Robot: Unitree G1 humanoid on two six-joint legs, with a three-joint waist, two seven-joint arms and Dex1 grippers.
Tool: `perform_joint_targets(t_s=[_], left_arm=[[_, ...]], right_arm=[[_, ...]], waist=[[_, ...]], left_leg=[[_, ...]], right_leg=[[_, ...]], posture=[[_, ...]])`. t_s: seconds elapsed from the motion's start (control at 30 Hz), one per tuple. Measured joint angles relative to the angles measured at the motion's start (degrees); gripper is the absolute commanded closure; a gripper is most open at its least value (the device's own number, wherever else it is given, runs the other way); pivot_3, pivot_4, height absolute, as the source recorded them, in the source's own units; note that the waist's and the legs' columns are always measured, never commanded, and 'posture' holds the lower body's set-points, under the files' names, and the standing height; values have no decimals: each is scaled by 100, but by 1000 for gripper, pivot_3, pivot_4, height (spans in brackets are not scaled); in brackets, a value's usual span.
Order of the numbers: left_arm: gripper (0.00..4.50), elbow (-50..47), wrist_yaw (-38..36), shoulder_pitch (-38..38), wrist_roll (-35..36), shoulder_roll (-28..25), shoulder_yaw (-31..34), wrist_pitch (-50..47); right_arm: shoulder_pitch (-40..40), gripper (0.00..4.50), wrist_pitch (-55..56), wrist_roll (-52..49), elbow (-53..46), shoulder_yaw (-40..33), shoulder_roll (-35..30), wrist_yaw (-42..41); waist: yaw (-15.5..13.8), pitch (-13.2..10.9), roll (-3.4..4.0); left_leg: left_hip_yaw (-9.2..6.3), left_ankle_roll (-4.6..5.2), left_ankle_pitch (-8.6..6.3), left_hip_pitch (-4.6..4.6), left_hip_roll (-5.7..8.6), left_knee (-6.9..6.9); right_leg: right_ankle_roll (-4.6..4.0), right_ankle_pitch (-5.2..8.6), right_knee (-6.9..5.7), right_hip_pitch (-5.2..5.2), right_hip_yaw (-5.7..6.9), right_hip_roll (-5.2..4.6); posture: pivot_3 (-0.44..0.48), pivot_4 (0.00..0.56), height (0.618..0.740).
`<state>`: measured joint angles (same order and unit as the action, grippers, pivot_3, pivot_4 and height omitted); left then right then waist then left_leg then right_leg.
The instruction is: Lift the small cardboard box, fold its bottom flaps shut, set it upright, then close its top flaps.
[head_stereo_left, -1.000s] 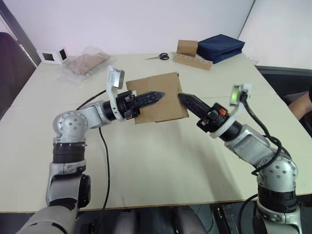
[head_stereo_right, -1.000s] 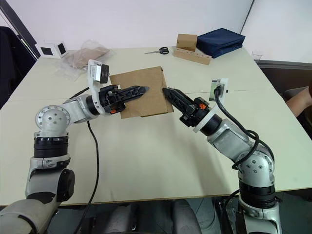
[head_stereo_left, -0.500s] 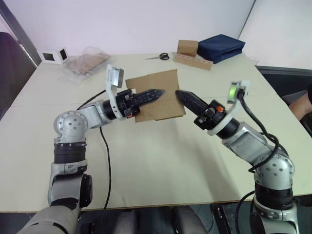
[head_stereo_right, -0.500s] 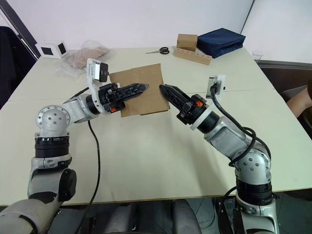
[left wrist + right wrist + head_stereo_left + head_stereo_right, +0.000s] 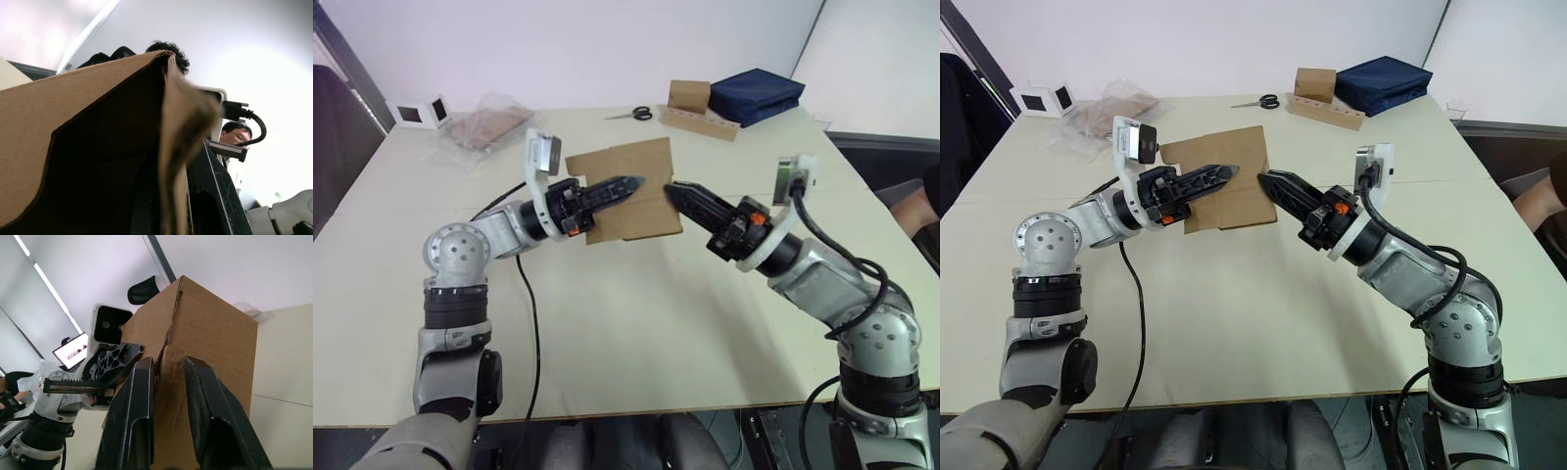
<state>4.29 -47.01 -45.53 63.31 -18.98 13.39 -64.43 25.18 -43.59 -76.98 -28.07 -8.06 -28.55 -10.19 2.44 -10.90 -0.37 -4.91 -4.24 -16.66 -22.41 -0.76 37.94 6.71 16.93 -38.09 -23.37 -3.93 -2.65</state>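
A: What is on the pale beige table (image 5: 636,323), and what room is this?

B: White walls stand behind it. At eleven o'clock lie a white cube with black squares (image 5: 422,112) and a crumpled clear plastic bag with brown card inside (image 5: 489,125). At one o'clock are black-handled scissors (image 5: 633,114), a smaller brown cube on a long holed cardboard strip (image 5: 700,111) and a folded dark blue cloth (image 5: 756,95). A person's arm (image 5: 911,209) shows at three o'clock.

A: And the plain brown small cardboard box (image 5: 625,190)?

B: It is held up above the table centre, between both arms. The left gripper (image 5: 628,184) has its black fingers clamped on one wall of the box. The right gripper (image 5: 167,382) has its fingers slightly apart, pressing on a flap seam.

A: What differs from one second ago?

B: The right gripper has moved slightly, and its tips still touch the box. The box has risen a little.
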Motion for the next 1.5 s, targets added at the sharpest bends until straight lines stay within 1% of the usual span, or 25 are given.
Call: perform_joint_targets(t_s=[0.23, 0.43, 0.53, 0.63, 0.7, 0.77, 0.87, 1.0, 1.23, 1.37, 1.43, 1.5], left_arm=[[4500, -35, 89, 0, 99, -7, -29, -4], [4500, -38, 95, 1, 98, -38, -53, -2], [4500, -37, 94, 0, 98, -61, -73, 1], [4500, -36, 88, 0, 98, -81, -74, 7], [4500, -33, 83, 0, 97, -94, -77, 12], [4500, -30, 75, 0, 95, -112, -81, 18], [4500, -17, 45, -22, 93, -121, -92, 25], [4500, 2, 6, -61, 92, -120, -119, 28], [4500, 6, -32, -61, 83, -188, -112, 28], [4500, 6, -106, -81, -15, -258, -176, 27], [4500, 10, -278, -175, -135, -452, -360, 24], [4500, 19, -589, -305, -348, -775, -580, 44]], right_arm=[[40, 3583, -60, -343, 262, -225, -7, -58], [39, 3583, -50, -531, 436, -573, -126, -84], [39, 3583, -21, -509, 509, -683, -181, -85], [36, 3583, 28, -224, 594, -702, -231, -94], [32, 4123, 39, 67, 610, -674, -276, -107], [32, 4397, 42, 290, 610, -626, -294, -147], [33, 4397, 44, 547, 579, -464, -260, -233], [33, 4397, 21, 608, 333, -71, 121, -228], [5, 4397, 17, 830, 209, 46, 210, -201], [-4, 4397, -17, 879, 181, -17, 55, -246], [-53, 4397, -68, 884, 169, -49, -126, -357], [-140, 4397, -110, 934, 136, -156, -389, -522]], waist=[[-1, 0, 0], [-2, 0, 0], [-2, 0, 0], [-1, 0, 0], [-1, 0, 0], [-1, 0, 0], [0, 0, 0], [7, 0, 0], [-5, 0, 0], [-1, 0, 0], [-1, -1, 0], [-2, -1, 0]], left_leg=[[0, 0, 0, 0, 0, 0], [0, 0, 0, 0, 0, 0], [0, 0, 0, 0, 0, 0], [1, 0, 0, 0, 0, 0], [0, 0, 0, 0, 0, 0], [0, 0, 0, 0, 0, 0], [0, 0, 0, 0, 0, -1], [0, -1, 0, 0, -1, -3], [0, -1, 0, -1, 0, -2], [0, -1, 0, -1, 0, -2], [0, 0, 0, -1, 0, -3], [1, 0, 0, -1, 1, -3]], right_leg=[[0, 0, 0, 0, 0, 0], [0, 0, 0, 0, 0, 1], [0, 0, 0, 0, 0, 0], [0, 0, 0, 0, 0, 1], [0, 0, 0, 0, 0, 1], [0, 0, 0, 0, 0, 1], [0, 0, 0, -1, 0, 1], [0, 0, 0, -3, 0, 1], [0, 0, 1, -1, 0, 0], [0, 0, 1, -2, 0, 1], [0, 0, 1, -2, 0, 1], [0, 0, 3, -2, 0, 1]], posture=[[0, 150, 740], [0, 150, 740], [0, 150, 740], [0, 150, 740], [0, 150, 740], [0, 150, 740], [0, 150, 740], [0, 150, 740], [0, 150, 740], [0, 150, 740], [0, 150, 740], [0, 150, 740]])
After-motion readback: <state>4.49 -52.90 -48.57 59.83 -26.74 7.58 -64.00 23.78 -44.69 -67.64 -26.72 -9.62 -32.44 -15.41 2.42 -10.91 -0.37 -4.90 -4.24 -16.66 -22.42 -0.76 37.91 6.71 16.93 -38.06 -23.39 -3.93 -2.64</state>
